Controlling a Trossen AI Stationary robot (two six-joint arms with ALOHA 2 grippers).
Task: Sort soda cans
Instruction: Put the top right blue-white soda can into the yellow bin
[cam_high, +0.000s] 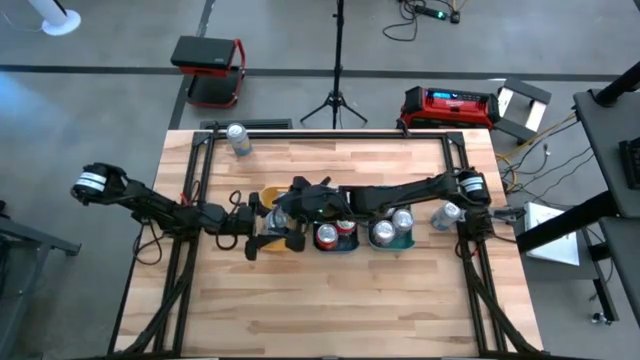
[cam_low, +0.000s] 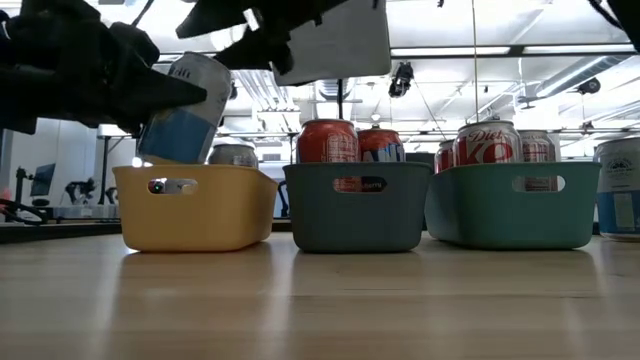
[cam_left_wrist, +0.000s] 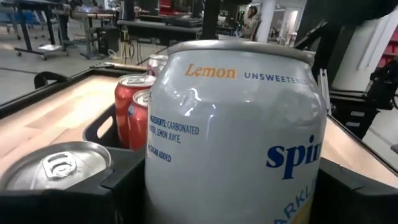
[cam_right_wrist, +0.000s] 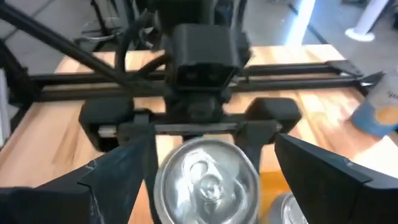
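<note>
Counter (cam_high: 330, 310) of pale wood from above: your left gripper (cam_high: 262, 232) clamps white lemon sparkling-water can (cam_high: 272, 222) over yellow rectangular tray (cam_high: 270, 197); right gripper (cam_high: 300, 205) hovers just beside, fingers spread, holding nothing. Red cans (cam_high: 327, 236) sit in middle tray, silver-topped cans (cam_high: 384, 233) in green tray (cam_high: 403, 242). Two loose cans: far-left corner (cam_high: 238, 139), right edge (cam_high: 446, 214).

Low view: held can (cam_low: 186, 108) tilted above yellow tray (cam_low: 195, 205).

Left wrist: can (cam_left_wrist: 236, 130) fills frame; another silver-topped can (cam_left_wrist: 56, 165) below.
</note>
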